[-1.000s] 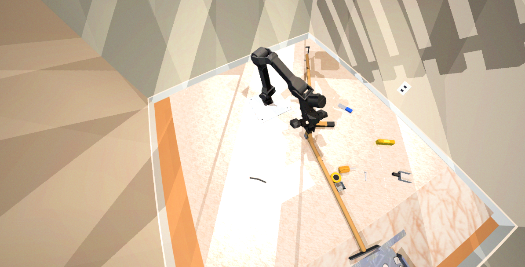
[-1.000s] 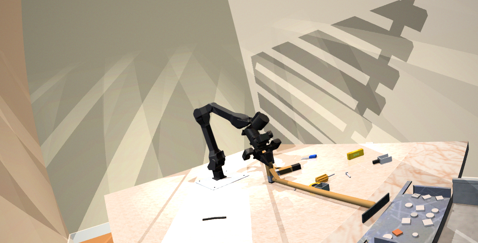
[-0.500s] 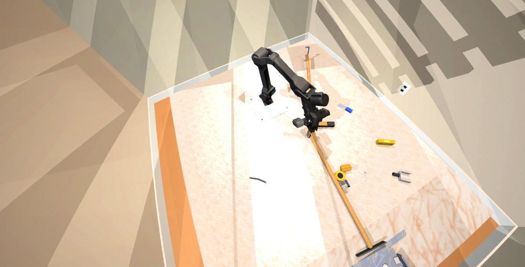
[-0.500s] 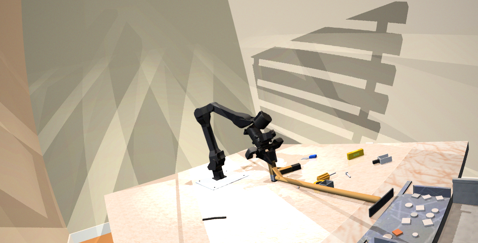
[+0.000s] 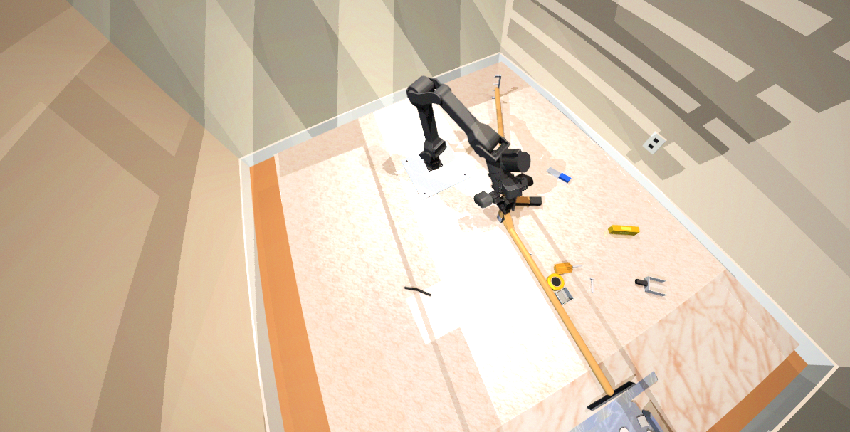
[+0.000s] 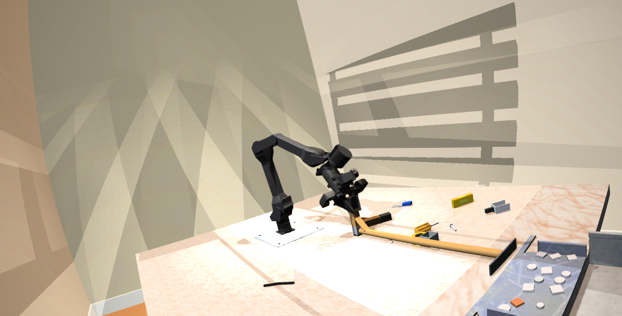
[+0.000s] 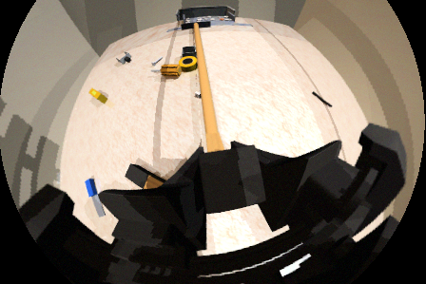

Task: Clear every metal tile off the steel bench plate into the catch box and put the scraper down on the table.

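My gripper is shut on the black upright grip of the long scraper. Its wooden pole runs low over the table, away from the arm. The black blade is at the near edge of the steel plate; its exact height is unclear. Several pale square tiles and round tiles, and an orange tile, lie on the plate. The grey catch box is beyond it.
A yellow tape measure and orange screwdriver lie close beside the pole. A wooden hook tool lies behind the gripper. A blue knife, yellow level and black strip lie farther out.
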Controlling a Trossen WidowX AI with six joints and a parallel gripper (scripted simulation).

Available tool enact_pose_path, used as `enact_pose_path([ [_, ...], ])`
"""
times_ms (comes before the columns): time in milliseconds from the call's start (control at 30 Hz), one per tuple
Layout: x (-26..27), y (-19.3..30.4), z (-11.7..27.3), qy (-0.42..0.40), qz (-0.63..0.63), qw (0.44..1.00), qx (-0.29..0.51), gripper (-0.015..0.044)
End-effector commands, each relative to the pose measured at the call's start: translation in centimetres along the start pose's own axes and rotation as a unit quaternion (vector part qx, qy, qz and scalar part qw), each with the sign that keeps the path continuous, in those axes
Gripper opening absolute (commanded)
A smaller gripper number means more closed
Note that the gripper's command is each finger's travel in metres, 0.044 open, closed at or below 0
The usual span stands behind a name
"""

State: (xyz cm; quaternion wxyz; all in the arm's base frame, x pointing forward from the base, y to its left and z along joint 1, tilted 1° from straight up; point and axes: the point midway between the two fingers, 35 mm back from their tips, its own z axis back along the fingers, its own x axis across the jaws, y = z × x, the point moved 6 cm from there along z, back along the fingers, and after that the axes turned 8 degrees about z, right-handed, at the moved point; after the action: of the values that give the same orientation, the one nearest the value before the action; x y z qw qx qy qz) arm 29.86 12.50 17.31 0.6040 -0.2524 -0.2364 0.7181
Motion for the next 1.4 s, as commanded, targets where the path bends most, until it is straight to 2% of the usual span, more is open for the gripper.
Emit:
enact_pose_path([
  [0,-0.5,0.0,0.3,-0.002,0.004,1.0,-0.004,0.0],
  [433,-1.7,0.4,0.5,-0.002,0.006,1.0,-0.004,0.0],
  [1367,-0.7,4.6,3.9,-0.003,0.006,1.0,-0.002,0.0],
])
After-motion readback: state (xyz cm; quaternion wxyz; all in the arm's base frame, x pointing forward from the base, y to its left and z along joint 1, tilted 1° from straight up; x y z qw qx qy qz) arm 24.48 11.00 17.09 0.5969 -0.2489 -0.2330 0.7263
